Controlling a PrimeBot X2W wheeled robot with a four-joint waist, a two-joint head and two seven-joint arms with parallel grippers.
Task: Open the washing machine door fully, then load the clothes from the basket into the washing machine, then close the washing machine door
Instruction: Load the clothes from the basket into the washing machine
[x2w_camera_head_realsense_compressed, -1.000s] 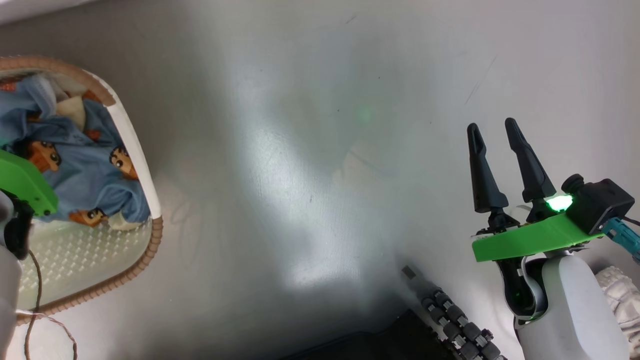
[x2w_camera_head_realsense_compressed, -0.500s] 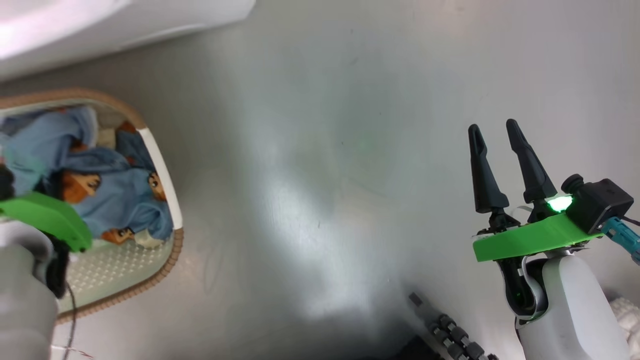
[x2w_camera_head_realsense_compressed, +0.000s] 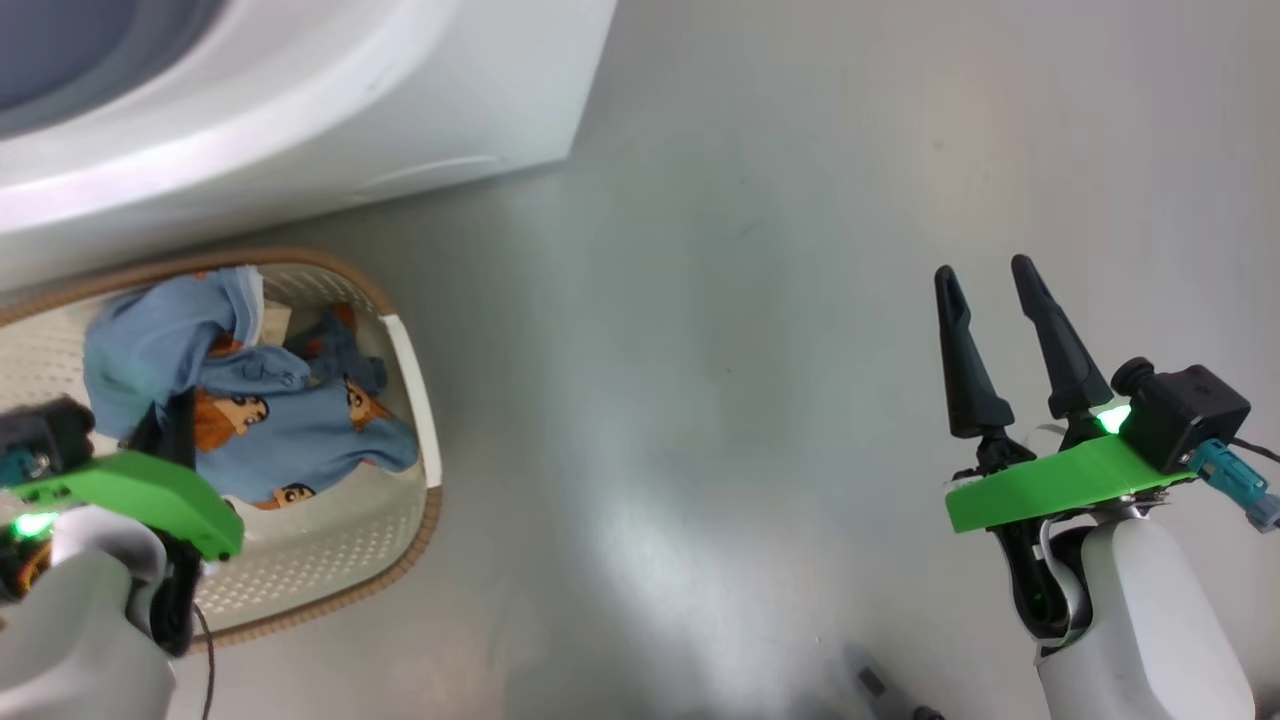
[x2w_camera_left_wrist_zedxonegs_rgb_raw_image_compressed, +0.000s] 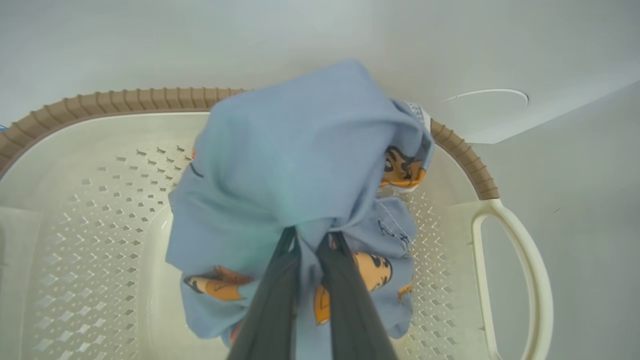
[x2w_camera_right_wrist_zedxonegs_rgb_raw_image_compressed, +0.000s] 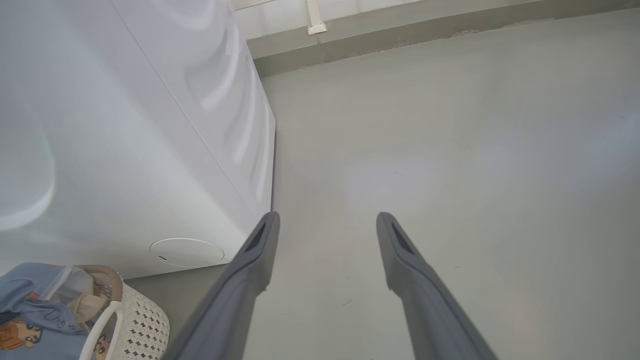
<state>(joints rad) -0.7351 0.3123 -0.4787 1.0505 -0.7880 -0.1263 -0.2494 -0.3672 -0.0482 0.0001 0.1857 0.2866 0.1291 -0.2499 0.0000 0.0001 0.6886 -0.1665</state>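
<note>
In the head view, your camera has swung over the last second. The washing machine (x2w_camera_head_realsense_compressed: 300, 130) now runs across the top left, where a second ago only a thin sliver of its white edge showed, and the basket (x2w_camera_head_realsense_compressed: 415, 380) sits further into the picture. Treat that as the head moving, not the basket. What has truly changed is the clothes (x2w_camera_head_realsense_compressed: 290, 430): a blue hump now stands up out of the heap at the left gripper (x2w_camera_head_realsense_compressed: 168, 415), which is clenched on that fabric. The rest of the garments lie in the basket, just beside the machine's front. The right gripper (x2w_camera_head_realsense_compressed: 983, 272) hangs as it did before, spread wide and empty, well apart from the basket. In the left wrist view, you see the two fingers (x2w_camera_left_wrist_zedxonegs_rgb_raw_image_compressed: 275, 300) pinched together with blue cloth bunched between and over them. The bundle rises past the brown rim (x2w_camera_left_wrist_zedxonegs_rgb_raw_image_compressed: 125, 97) while its lower folds hang down inside the basket, and the round service cap (x2w_camera_left_wrist_zedxonegs_rgb_raw_image_compressed: 487, 95) shows behind. I judge that the pick has taken and the lift toward the machine is under way, and those lower folds may drag over the rim. In the right wrist view, the parted fingers frame bare floor beside the machine's corner with nothing between them, so that arm is free if you need it.
</note>
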